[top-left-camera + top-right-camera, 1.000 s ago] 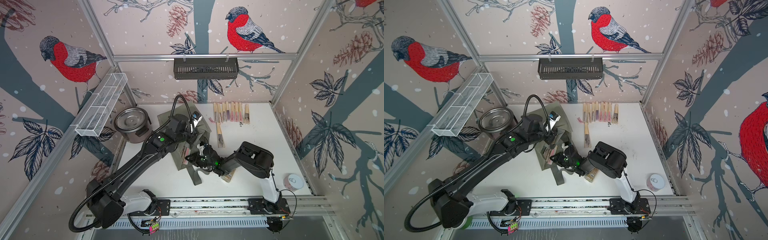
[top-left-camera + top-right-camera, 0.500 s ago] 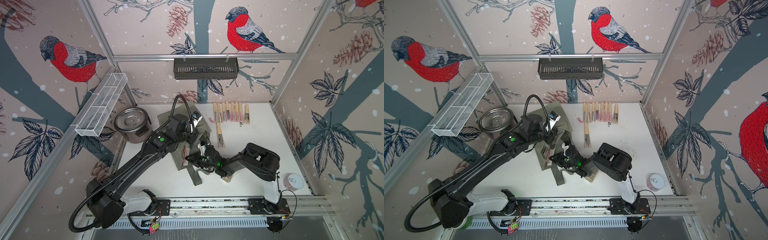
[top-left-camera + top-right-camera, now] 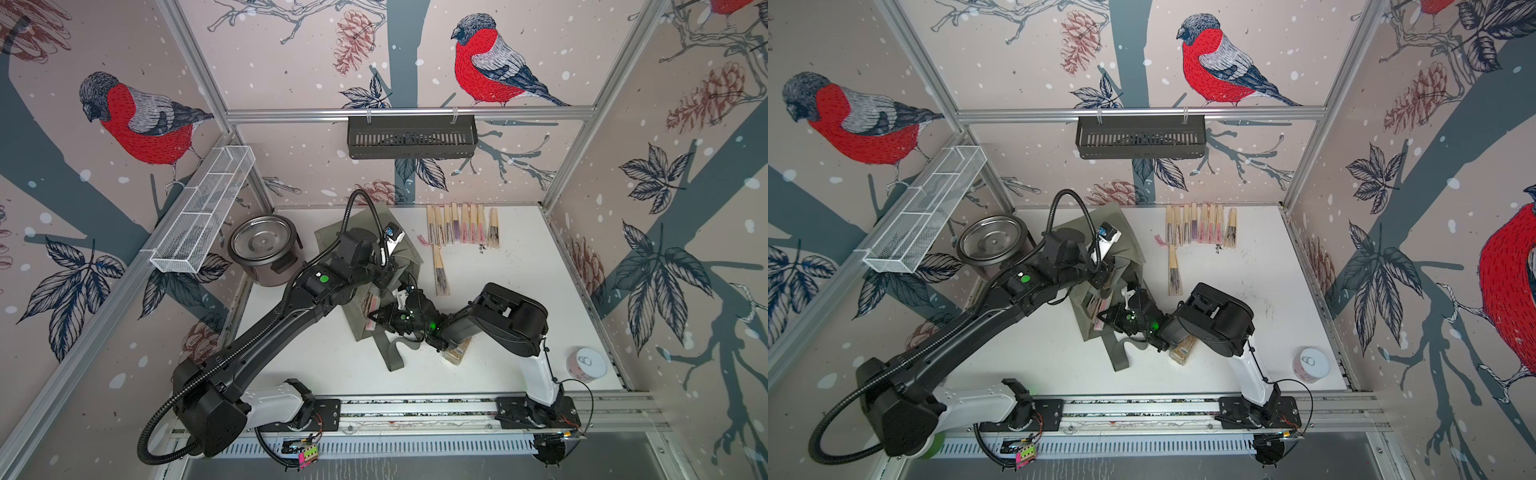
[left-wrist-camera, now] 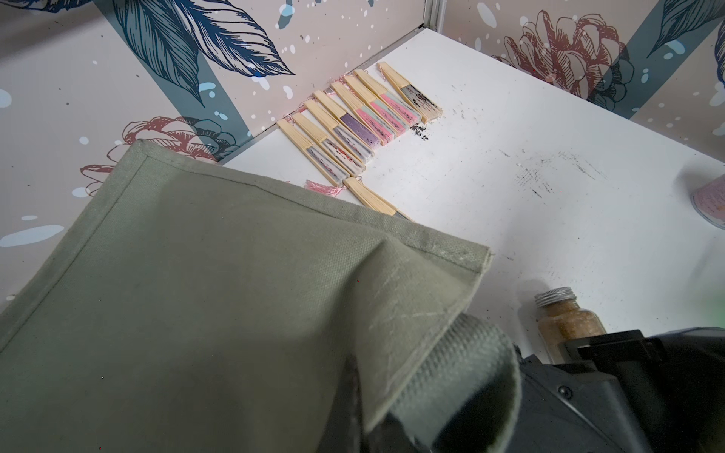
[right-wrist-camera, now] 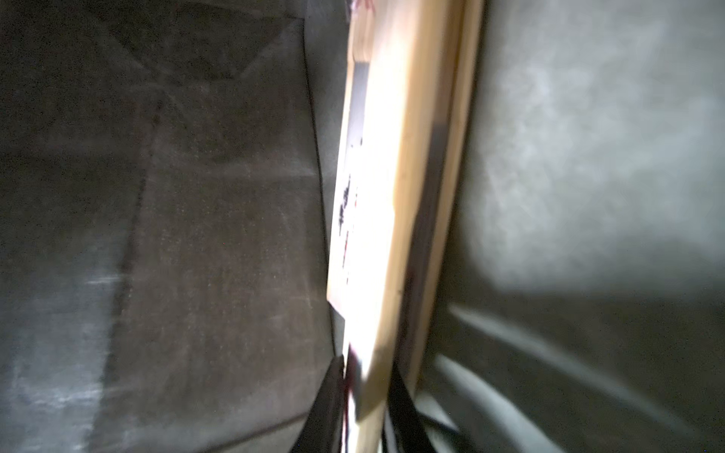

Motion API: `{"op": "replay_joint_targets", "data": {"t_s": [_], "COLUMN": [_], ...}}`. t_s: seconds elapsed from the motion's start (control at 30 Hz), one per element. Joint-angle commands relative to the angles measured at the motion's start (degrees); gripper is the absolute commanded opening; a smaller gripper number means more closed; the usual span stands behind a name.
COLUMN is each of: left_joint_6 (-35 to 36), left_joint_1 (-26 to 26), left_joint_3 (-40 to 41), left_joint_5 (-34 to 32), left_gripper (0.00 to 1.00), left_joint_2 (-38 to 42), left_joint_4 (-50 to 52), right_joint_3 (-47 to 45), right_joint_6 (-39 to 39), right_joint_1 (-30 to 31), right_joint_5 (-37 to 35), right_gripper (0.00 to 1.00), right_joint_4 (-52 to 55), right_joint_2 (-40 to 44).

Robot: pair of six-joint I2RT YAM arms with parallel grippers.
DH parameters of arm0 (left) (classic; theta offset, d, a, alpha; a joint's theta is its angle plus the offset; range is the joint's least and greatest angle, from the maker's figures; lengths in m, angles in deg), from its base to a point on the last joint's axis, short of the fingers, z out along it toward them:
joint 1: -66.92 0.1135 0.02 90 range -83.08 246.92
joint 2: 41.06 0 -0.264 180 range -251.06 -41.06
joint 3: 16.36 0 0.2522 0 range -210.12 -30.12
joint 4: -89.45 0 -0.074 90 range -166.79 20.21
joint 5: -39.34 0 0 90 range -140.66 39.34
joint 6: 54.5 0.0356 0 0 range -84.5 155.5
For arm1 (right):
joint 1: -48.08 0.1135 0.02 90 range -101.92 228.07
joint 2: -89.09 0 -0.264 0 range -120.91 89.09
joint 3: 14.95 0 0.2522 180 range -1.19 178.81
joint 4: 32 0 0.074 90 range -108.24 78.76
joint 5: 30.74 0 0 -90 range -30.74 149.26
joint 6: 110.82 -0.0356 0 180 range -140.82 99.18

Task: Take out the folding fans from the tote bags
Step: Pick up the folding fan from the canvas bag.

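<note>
Tote bag [image 3: 407,255] sits mid-table with its mouth facing the arm bases. 1 strap [image 3: 390,351] trails out of the mouth onto the table.

Left gripper [image 3: 384,275] is at the bag's upper mouth edge, fingers together and pinching the fabric. In the left wrist view the cloth folds into the jaws, and the fingers themselves barely show.

Right gripper [image 3: 375,318] is at the mouth, reaching in. In the right wrist view its 2 fingers [image 5: 333,396] are closing on the end of 1 fan [image 5: 392,196], which is inside the bag with fabric on both sides.

More fans [image 3: 369,305] show in the mouth in both top views.

Row of fans [image 3: 461,226] lies outside, beside the bag's far end. 1 loose fan [image 3: 440,272] lies just beside the bag, nearer than the row.

Spice jar [image 4: 565,317] is near the mouth, under the right arm. Steel pot [image 3: 262,245] is on the bag's opposite side.
</note>
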State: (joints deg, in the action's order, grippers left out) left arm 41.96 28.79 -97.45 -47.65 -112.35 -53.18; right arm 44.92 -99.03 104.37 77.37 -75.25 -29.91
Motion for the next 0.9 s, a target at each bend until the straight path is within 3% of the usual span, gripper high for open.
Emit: {"op": "replay_joint_targets", "data": {"t_s": [0.0, 0.37, 0.6, 0.87], "left_joint_6": [0.75, 0.75, 0.84, 0.92], "left_joint_1": [-0.18, -0.20, -0.19, -0.17], "left_joint_3": [-0.37, -0.41, -0.48, -0.29], "left_joint_5": [0.25, 0.16, -0.37, -1.24], "left_gripper": [0.00, 0.00, 0.00, 0.00], "left_joint_2": [0.09, 0.19, -0.09, 0.40], "left_joint_4": [-1.33, -1.29, -1.29, -1.55], "right_joint_3": [-1.01, -8.70, -10.96, -12.76], "right_joint_6": [0.36, 6.80, 19.21, 28.64], "right_joint_1": [0.05, 1.78, 4.80, 5.58], "right_joint_5": [0.61, 2.31, -0.53, 3.38], "right_gripper": [0.18, 0.16, 0.14, 0.12], "right_joint_4": [-0.72, 7.80, 23.71, 37.55], "right_joint_2": [2.34, 13.57, 23.63, 33.86]}}
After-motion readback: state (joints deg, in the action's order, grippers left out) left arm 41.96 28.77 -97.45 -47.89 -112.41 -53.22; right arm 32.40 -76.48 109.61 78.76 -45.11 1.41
